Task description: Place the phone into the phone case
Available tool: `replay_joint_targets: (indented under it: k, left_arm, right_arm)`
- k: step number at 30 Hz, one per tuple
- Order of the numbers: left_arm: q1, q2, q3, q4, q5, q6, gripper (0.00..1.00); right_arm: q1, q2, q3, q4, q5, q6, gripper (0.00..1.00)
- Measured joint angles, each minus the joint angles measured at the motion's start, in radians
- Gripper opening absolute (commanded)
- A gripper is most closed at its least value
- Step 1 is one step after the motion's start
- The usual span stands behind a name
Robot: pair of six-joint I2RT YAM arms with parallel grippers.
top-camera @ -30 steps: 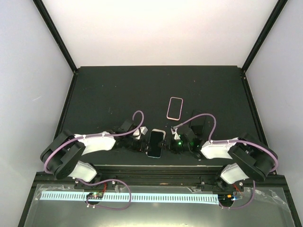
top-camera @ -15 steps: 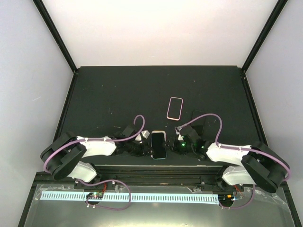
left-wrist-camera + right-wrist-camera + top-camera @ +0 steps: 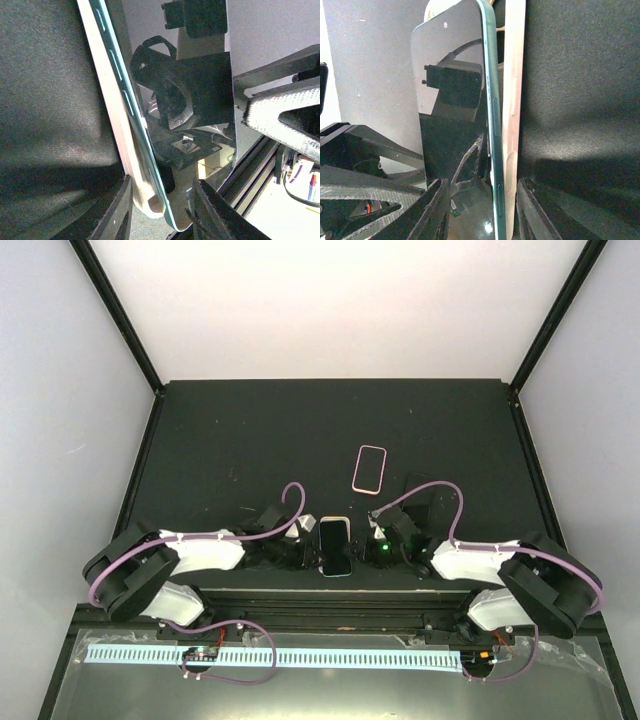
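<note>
The phone (image 3: pixel 335 545), with a dark screen and a teal edge, lies flat near the table's front edge on a pale pink case (image 3: pixel 112 100). Its teal side stands proud of the case's rim. My left gripper (image 3: pixel 300 552) is at its left long edge and my right gripper (image 3: pixel 370 543) at its right long edge. In the left wrist view the gripper (image 3: pixel 162 180) straddles the phone (image 3: pixel 190 75): one finger beside the case, one over the screen. The right wrist view shows the same for the right gripper (image 3: pixel 482 182), the phone (image 3: pixel 455 75) and the case (image 3: pixel 514 75). Both sets of jaws stand apart.
A second pink-rimmed phone or case (image 3: pixel 370 469) lies farther back on the black mat (image 3: pixel 230 440). A dark flat rectangle (image 3: pixel 420 488) lies right of it, by the right arm's cable. The black frame rail runs along the near edge just in front of the phone.
The phone and case slid slightly right and turned from tilted to straight. Both grippers followed them and closed in on the two long edges. In the last half second only the right arm shifted.
</note>
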Motion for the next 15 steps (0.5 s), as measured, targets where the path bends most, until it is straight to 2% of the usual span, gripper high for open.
replay_joint_targets:
  k: [2,9,15]
  left_arm:
    - [-0.003,0.000,0.000,0.000,-0.003,0.000,0.34]
    - [-0.007,0.010,0.000,0.001,-0.007,-0.001,0.34]
    - [-0.011,0.015,0.001,0.001,-0.011,-0.001,0.34]
  right_arm:
    - [0.000,0.018,0.000,0.012,-0.010,0.000,0.38]
    - [0.000,0.032,0.000,0.031,-0.030,0.001,0.22]
    - [0.000,-0.012,-0.002,0.033,-0.031,0.001,0.18]
